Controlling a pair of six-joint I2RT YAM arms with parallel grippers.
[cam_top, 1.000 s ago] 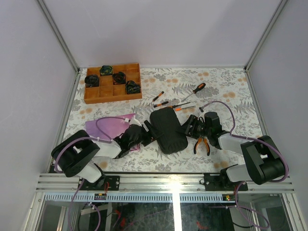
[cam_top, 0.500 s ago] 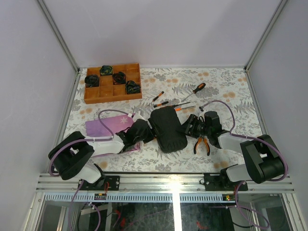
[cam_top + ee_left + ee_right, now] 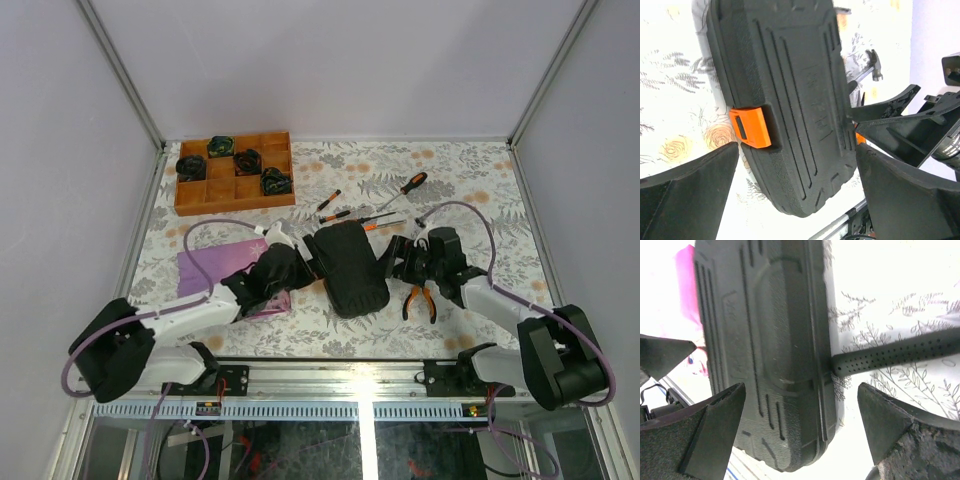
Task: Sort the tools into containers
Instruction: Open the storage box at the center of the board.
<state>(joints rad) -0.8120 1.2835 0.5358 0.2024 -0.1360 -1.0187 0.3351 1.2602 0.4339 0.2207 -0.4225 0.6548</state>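
Top external view: the closed black tool case (image 3: 347,268) lies on the floral surface (image 3: 470,190) with an arm reaching in from each side.

**Left fingers**
- In the left wrist view the left fingers (image 3: 690,190) are spread wide and hold nothing.
- The case's near end sits in the gap between them.
- The orange latch (image 3: 751,128) is on the case edge just ahead of one tip.
- The other tip is close to the opposite edge of the case; whether it touches cannot be told.

**Right fingers**
- In the right wrist view the right fingers (image 3: 710,435) are also spread wide and grip nothing.
- The case fills most of the space between them.
- No contact with the case shows.

**Tools**
- All the tools lie outside the case.
- The hammer (image 3: 900,355) lies on the side of the case toward the right arm, with the end of its dotted black grip butted against the case's rim.
- The orange-handled pliers (image 3: 418,298) lie just beside the case on that same side, near the right arm.
- Several screwdrivers (image 3: 408,187) are scattered just beyond the case's far end.

**Other things**
- A purple sheet (image 3: 215,265) lies beside the case on the left arm's side.
- A brown wooden tray (image 3: 235,172) stands well apart from the case, past that sheet at the far corner.
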